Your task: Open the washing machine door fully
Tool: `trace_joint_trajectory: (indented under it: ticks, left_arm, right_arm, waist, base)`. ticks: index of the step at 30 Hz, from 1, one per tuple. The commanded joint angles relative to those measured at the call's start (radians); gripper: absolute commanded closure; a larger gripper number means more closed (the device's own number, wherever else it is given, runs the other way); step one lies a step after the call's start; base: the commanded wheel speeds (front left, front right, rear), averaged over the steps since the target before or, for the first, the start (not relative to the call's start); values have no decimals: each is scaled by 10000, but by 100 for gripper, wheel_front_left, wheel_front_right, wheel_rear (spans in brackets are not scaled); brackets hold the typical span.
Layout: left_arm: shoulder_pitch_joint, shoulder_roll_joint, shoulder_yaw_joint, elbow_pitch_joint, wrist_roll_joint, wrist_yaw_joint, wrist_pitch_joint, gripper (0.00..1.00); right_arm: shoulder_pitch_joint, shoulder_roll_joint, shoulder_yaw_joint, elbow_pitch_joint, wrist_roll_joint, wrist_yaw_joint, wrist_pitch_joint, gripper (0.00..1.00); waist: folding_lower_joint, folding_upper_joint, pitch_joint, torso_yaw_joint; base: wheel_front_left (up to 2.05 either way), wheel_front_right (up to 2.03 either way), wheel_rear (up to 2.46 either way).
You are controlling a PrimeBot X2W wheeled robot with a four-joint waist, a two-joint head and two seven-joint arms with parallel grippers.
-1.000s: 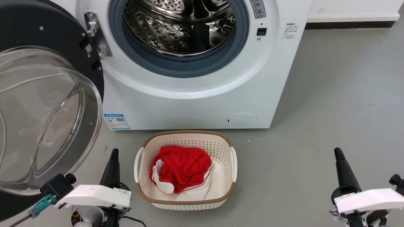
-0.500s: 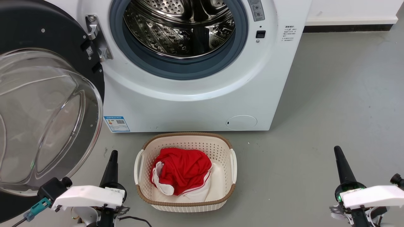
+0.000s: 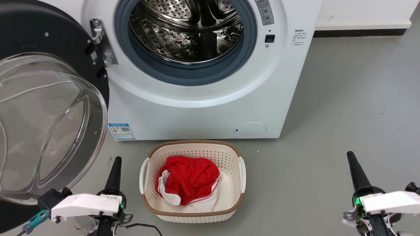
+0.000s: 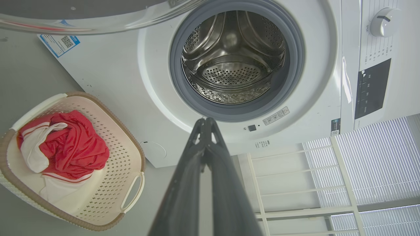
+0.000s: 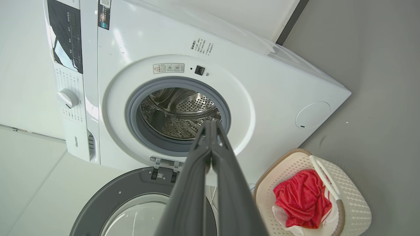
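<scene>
Door status: the washing machine door [image 3: 46, 111] stands wide open on its hinge [image 3: 101, 42], at 9 o'clock in the head view, with its inner black face and glass bowl turned toward the camera. Drum [image 3: 187, 29] mouth is uncovered at 12 o'clock, with the grey rubber ring [image 3: 183, 73] around it.

Left gripper [image 3: 117, 160] is at 7 o'clock, fingers pressed tip to tip with nothing between them. It is near the door's lower rim, with a strip of floor [image 3: 344, 98] showing between. Right gripper [image 3: 350, 154] is at 5 o'clock, likewise closed on nothing, well apart from the machine.

Basket [image 3: 193, 146] sits at 6 o'clock, just before the machine's base, with a red garment [image 3: 188, 178] inside.

Right wrist view has the door at 7 o'clock, below the drum opening. Left wrist view has the door's glass edge at 11 o'clock.
</scene>
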Motion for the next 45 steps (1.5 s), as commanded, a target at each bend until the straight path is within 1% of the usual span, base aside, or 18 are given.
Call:
trace_joint_trajectory:
  ticks: [1, 26, 45]
  left_arm:
    - [-192, 7, 51, -24, -268, -77, 62, 100]
    - [-185, -41, 305, 154, -2453, -247, 609, 100]
    - [-203, -75, 478, 257, -3771, -339, 934, 100]
  right_arm:
    - [-202, -38, -27, 15, 284, -1, 43, 100]
    - [-423, 14, -183, 413, 2407, -1, 524, 100]
    - [-562, 63, -288, 670, 3673, -2, 822, 100]
  waist:
    - [0, 0, -14, -2]
    - [0, 0, -220, -28]
    - [0, 0, -368, -47]
  base:
    - [0, 0, 0]
    - [0, 0, 0]
    - [0, 0, 0]
